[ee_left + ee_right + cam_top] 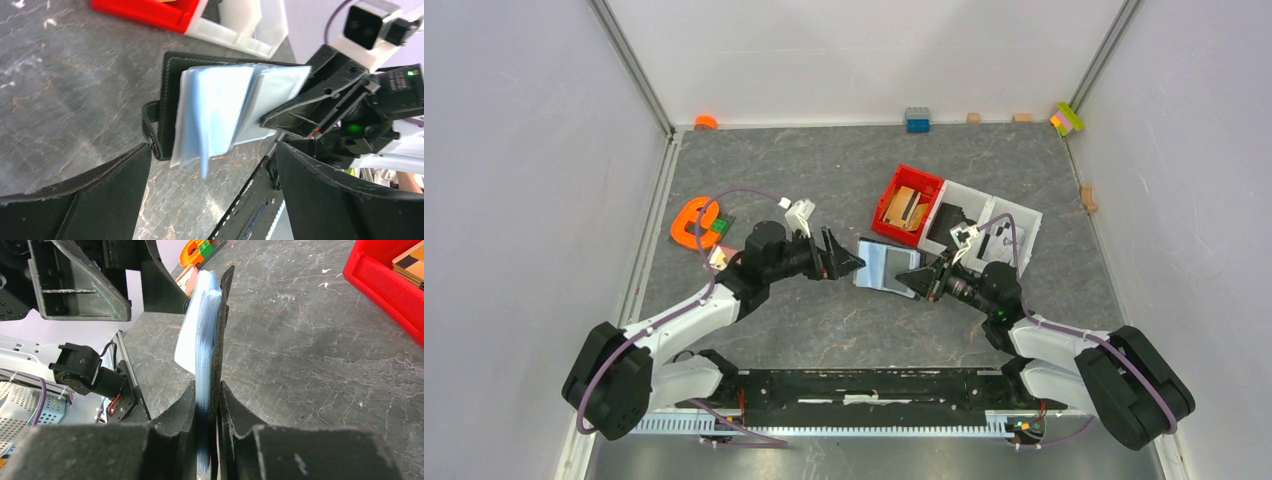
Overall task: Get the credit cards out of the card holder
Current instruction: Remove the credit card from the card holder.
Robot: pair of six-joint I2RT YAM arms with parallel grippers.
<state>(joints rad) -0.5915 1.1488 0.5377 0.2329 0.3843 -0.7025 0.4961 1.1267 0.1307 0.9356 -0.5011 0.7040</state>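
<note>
Reaching both arms inward from the near edge, over the dark grey marbled table (824,170). Clamping the right gripper (916,278) (207,390) tight on the three o'clock end of the small black folding leather-like card holder (879,266) (169,80), pinching cover and pale blue-grey plastic sleeves (215,107) together. Hovering the left gripper (848,262) (212,150) just beside the nine o'clock end, fingers (90,200) spread wide and gripping nothing. Facing the fanned, free sleeve edges dead ahead of those fingers, long axis running nine to three between the two grippers. Judging the left arm the one placed for pulling, along that axis toward nine o'clock. Not making out any thin flat credit cards inside the sleeves. Keeping the holder clear of the table. Lying beyond, toward one o'clock: a red plastic bin (921,175) and a white bin (1022,213).
</note>
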